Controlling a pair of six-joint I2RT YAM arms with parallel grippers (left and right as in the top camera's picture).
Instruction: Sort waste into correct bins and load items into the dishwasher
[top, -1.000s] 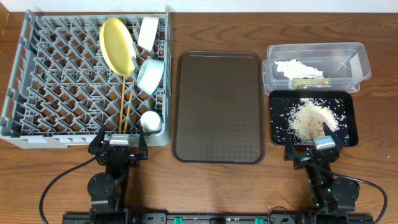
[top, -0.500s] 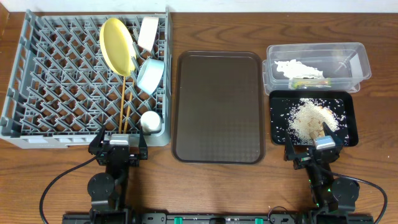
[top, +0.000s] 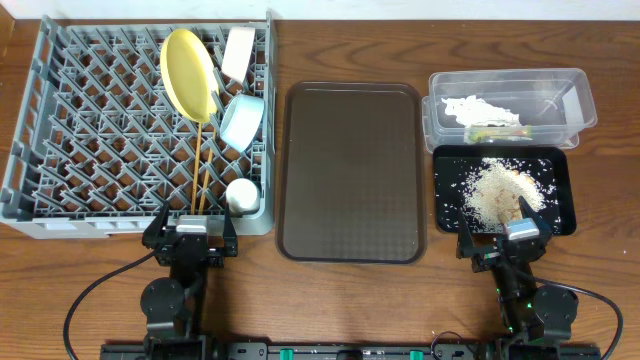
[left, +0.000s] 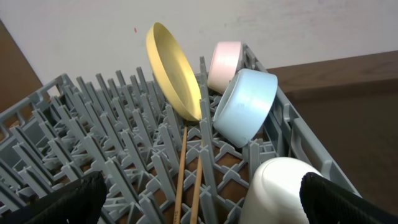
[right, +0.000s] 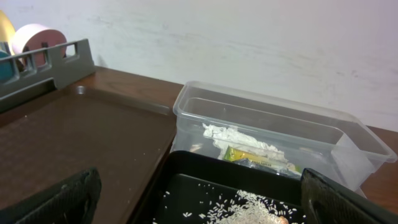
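Green-yellow snack wrapper (right: 254, 156), print illegible

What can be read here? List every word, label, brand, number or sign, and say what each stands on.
No text can be read in any view.
The snack wrapper in the clear tub: green and yellow print, too small and blurred to read.
Nothing else in view shows any lettering.

place: lab test bench | evidence: wooden table (top: 330, 300), bare white wall (right: 249, 43)
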